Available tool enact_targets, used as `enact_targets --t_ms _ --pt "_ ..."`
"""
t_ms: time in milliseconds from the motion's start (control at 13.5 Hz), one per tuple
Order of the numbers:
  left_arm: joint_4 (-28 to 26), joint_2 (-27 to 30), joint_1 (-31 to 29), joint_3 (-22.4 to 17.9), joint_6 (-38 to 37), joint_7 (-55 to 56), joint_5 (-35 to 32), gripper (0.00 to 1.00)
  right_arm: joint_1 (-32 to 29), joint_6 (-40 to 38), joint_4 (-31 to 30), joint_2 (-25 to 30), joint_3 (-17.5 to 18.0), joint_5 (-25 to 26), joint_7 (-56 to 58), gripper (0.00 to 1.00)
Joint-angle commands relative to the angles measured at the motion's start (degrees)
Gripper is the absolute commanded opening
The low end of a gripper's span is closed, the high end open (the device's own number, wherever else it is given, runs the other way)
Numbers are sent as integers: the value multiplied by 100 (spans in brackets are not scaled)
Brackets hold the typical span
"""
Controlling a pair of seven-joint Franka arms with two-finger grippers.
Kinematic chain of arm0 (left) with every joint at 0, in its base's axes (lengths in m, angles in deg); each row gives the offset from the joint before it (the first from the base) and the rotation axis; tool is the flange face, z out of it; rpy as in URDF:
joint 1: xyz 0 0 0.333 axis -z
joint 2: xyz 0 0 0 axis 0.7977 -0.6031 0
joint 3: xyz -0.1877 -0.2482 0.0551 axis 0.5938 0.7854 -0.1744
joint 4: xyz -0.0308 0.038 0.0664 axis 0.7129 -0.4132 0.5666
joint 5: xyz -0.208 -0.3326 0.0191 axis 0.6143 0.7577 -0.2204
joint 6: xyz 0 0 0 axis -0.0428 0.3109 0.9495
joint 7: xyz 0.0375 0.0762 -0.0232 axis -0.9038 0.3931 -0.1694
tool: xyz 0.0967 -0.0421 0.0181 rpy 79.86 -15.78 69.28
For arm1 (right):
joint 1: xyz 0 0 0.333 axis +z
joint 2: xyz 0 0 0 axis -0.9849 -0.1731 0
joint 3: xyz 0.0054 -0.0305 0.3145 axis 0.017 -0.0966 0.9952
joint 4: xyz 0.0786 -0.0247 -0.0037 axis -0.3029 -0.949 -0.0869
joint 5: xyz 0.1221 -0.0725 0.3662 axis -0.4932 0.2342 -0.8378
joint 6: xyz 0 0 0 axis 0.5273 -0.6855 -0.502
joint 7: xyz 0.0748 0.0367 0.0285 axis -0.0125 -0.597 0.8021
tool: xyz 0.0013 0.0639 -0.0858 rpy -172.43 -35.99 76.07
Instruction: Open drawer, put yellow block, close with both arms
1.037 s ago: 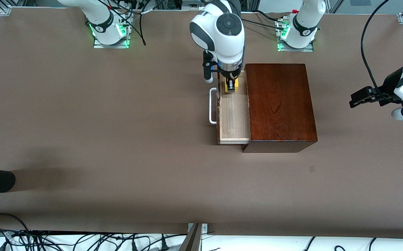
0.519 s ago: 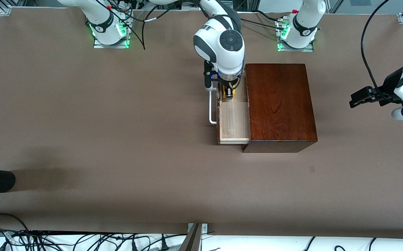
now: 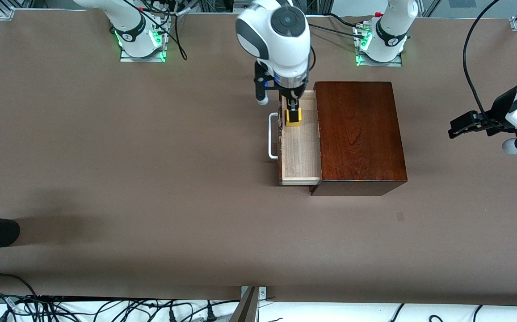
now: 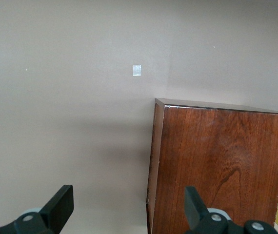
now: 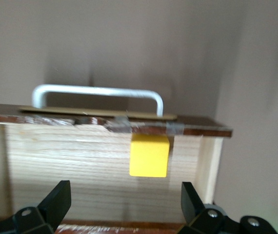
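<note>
With the block (image 5: 149, 155) lying in the open drawer (image 3: 300, 147), both spread grippers, right (image 5: 124, 214) and left (image 4: 129, 214), had only closing left.

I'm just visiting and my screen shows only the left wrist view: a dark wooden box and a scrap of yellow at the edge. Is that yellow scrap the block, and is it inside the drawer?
Observer: Yes. The yellow block lies on the pale floor of the open drawer, against the inside of its front.
Operator: Is anything gripping it?
Observer: No. The right gripper hangs over it with its fingers open, apart from the block.
Operator: And where is the arm that carries my camera?
Observer: The left gripper waits, open, over the table beside the box, toward the left arm's end.
</note>
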Motion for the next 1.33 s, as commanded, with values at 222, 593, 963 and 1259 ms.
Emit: enact_targets --t_ms 222,593,963,1259 --pt "39 43 -38 18 -1 -97 45 100 -719 -1764 -445 1259 -651 -65 3662 100" --pt "39 43 -38 9 -1 -97 54 100 -719 -2698 -1184 2086 -2208 -4 6970 100" --pt "39 43 -38 9 -1 -97 54 100 -1007 -2708 -1685 2596 -2888 461 9239 100" --pt "39 43 -38 9 -1 -97 54 100 -2726 -2560 -1834 2930 -1591 935 10796 100"
